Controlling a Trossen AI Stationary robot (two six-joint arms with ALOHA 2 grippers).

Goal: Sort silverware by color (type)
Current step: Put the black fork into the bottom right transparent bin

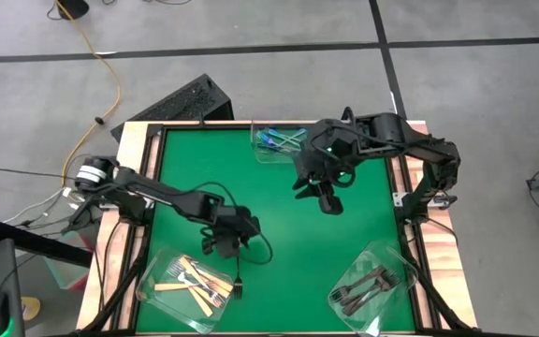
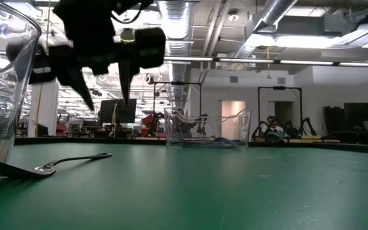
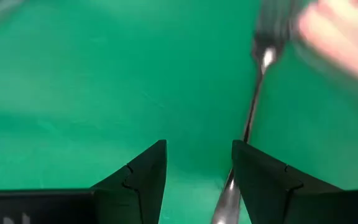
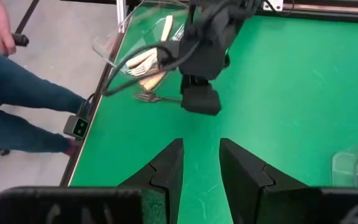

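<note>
A: So, start at the left gripper (image 3: pixel 197 180): what are its fingers (image 3: pixel 143 175) doing?

B: They stand apart with nothing between them. A dark grey fork (image 3: pixel 248 118) lies on the green bench (image 1: pixel 279 215) just beside one finger, at the lower centre-left of the high view, next to the tub of tan-handled forks (image 1: pixel 190 278).

A: And the right gripper (image 1: pixel 328 199)?

B: It hangs over the upper centre of the bench, fingers parted and empty, near the tub of blue-handled forks (image 1: pixel 279 140). The grey forks' tub (image 1: pixel 371 284) sits at the lower right.

A: How should the pickup go?

B: I'd centre the fingers across the fork's slim handle, since it now lies outside the gap, then lower flat to the cloth before closing. It belongs at the lower right, not the nearby tub.

A: Any writing to read?

B: None that I can make out.
</note>
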